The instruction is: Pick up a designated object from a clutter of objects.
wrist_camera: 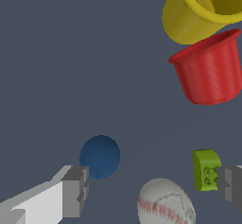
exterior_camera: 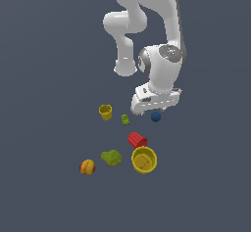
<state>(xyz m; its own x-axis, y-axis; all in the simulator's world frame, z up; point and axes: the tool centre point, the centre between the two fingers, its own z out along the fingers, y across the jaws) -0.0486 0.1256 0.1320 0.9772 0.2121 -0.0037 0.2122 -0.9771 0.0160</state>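
the franka arm (exterior_camera: 162,55) hangs low over the clutter on the desk (exterior_camera: 44,79), its tool (wrist_camera: 153,187) spread wide and holding nothing. the dark blue ball (wrist_camera: 99,156) rests on the desk just beside one finger (wrist_camera: 75,190), with the baseball (wrist_camera: 166,203) nearer the middle of the gap. by my reading the approach is mostly done; centring, closing and lifting remain.

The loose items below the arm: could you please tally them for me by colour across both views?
Yellow: 2, small yellow cup and large yellow cup.
Red: 1, ribbed red cup.
Green: 2, small green block and green lump.
Blue: 1, smooth dark blue ball.
White: 1, red-stitched white baseball.
Orange: 1, orange fruit.
Total: 8.
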